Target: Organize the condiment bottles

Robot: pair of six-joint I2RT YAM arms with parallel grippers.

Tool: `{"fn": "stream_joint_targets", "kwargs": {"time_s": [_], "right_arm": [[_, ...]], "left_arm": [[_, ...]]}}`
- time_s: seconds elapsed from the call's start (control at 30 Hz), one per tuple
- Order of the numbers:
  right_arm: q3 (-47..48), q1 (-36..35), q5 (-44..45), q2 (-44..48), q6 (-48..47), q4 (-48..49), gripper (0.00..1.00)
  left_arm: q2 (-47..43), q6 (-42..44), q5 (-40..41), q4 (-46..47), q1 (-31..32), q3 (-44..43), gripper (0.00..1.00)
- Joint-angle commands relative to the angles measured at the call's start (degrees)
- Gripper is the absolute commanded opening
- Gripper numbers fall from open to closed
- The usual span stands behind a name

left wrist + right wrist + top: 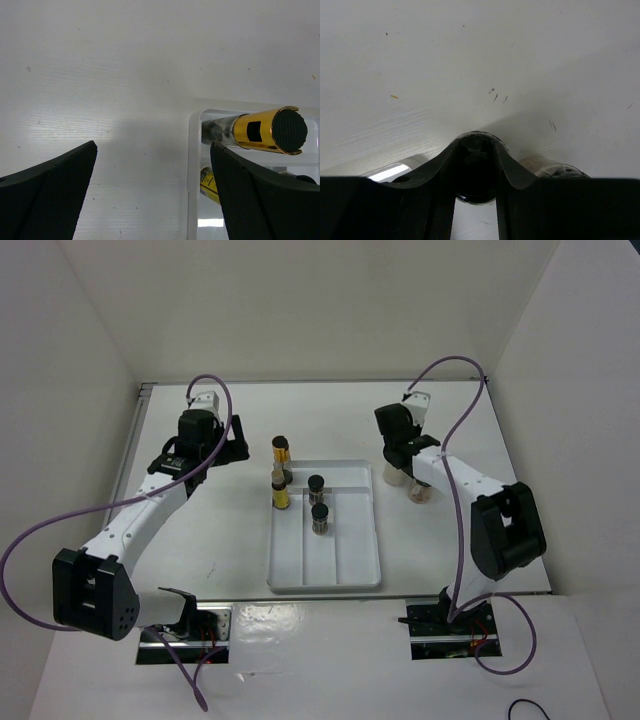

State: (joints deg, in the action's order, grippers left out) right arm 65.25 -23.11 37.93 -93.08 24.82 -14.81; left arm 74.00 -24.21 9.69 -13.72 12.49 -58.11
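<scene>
Condiment bottles [316,485]: two slim yellow bottles [279,495] and two dark jars [320,518] stand in the white tray [350,578]. Two pale ones sit on the surface [240,540] right of it. Right claw [475,146] looks clenched on one pale bottle [475,175] at its black cap. Left claw [152,146] is released, empty, beside the tray. I'd lift straight up, clear the neighbour bottle [559,171] and the tray rim, then lower into the free right compartment. No legible labels.

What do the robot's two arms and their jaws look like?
Both the left arm and right arm have white links, bulky black joint housings and a purple cable looping from wrist to base. The jaws are matte black with finely textured inner faces.
</scene>
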Motion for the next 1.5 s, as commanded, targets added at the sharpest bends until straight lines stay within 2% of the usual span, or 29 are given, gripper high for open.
{"fn": "stream_joint_targets", "kwargs": {"time_s": [0.0,0.33,0.5,0.73,1.13,1.47], "right_arm": [[4.1,-0.4,0.0,6.3,-0.8,-0.3,0.00],[4.1,-4.8,-1.9,14.4,-2.4,-2.2,0.00],[4.1,-11.1,-2.4,16.8,-3.5,-3.5,0.00],[4.6,-17.4,-1.9,16.3,-0.1,-7.2,0.00],[-2.8,-20.0,-5.1,17.4,4.2,-7.9,0.00],[-7.9,-20.0,-5.6,16.2,5.4,-1.1,0.00]], "left_arm": [[-1.9,-0.3,-0.6,1.8,-0.4,-0.3,1.00],[-1.9,-0.3,-1.2,1.8,-0.4,0.3,1.00],[-1.9,-0.3,-1.2,2.4,-0.4,0.3,1.00],[-2.5,-0.3,-1.2,2.4,-0.4,0.3,1.00],[-3.5,-0.3,-0.6,1.8,-0.4,0.3,1.00],[-3.5,-0.3,-0.6,1.8,-0.4,0.3,1.00]]}}
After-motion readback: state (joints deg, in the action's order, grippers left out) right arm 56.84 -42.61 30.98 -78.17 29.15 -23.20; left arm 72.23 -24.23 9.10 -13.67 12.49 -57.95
